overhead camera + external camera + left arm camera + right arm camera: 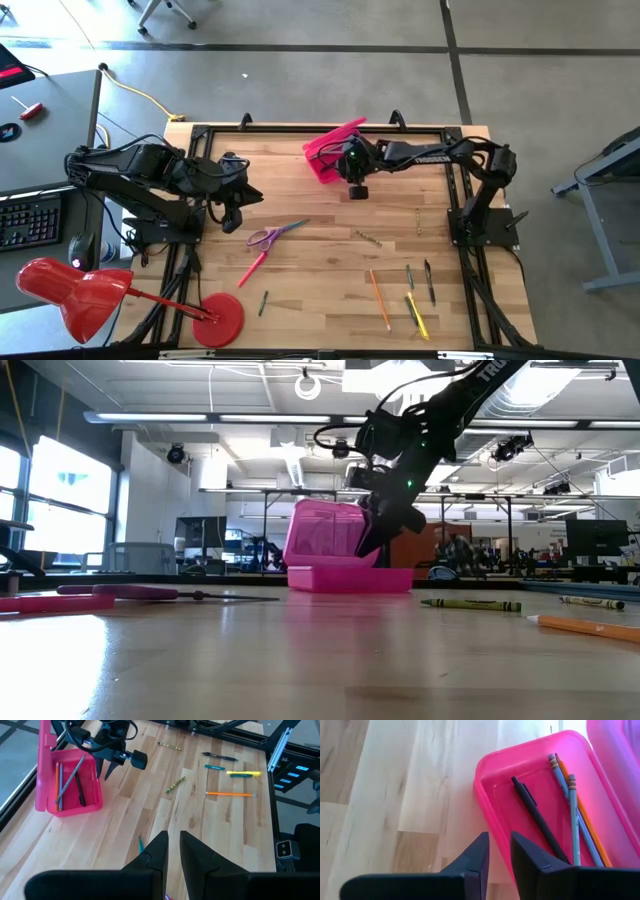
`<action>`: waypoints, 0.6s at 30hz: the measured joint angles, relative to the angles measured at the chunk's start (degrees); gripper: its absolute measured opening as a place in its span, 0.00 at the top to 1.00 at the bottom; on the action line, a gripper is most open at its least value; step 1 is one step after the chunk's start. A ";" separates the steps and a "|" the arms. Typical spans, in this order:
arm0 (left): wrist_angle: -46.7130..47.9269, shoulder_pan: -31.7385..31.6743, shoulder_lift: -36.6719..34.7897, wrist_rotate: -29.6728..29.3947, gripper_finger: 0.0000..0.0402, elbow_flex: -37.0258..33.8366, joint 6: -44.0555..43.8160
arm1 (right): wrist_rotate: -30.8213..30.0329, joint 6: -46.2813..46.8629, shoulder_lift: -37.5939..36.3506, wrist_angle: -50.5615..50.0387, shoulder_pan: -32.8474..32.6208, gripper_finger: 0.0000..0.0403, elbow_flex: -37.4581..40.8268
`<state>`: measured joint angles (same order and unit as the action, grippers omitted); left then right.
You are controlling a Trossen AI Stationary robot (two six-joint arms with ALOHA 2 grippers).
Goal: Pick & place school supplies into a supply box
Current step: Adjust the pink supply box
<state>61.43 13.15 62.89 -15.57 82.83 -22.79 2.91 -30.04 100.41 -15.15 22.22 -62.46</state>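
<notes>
While over box rim (490,795), right tool (499,851) empty.

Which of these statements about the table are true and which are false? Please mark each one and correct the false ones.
1. The pink box stands open with its lid up. True.
2. The box is still empty. False: a black pen and some pencils lie inside it.
3. The right gripper is at the box, over its rim. True.
4. The left gripper holds the purple-handled scissors. False: nothing is between its fingers, and the scissors lie on the table.
5. An orange pencil lies on the table, outside the box. True.
6. The red lamp stands in the middle of the table. False: it is at the corner on the left arm's side.
</notes>
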 joint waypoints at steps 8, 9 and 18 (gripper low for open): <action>0.04 0.00 0.00 0.00 0.80 0.02 0.00 | -0.65 -2.53 3.79 5.43 0.22 0.79 -0.02; 0.02 0.02 0.00 0.00 0.80 0.00 0.00 | -0.94 -2.76 4.15 6.26 0.22 0.79 -0.02; 0.11 0.01 0.02 0.02 0.80 0.00 0.30 | 0.51 -4.97 6.47 7.53 0.72 0.75 -0.04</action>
<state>61.54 13.16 62.92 -15.55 82.83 -22.48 3.42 -35.00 106.88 -7.63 22.94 -62.50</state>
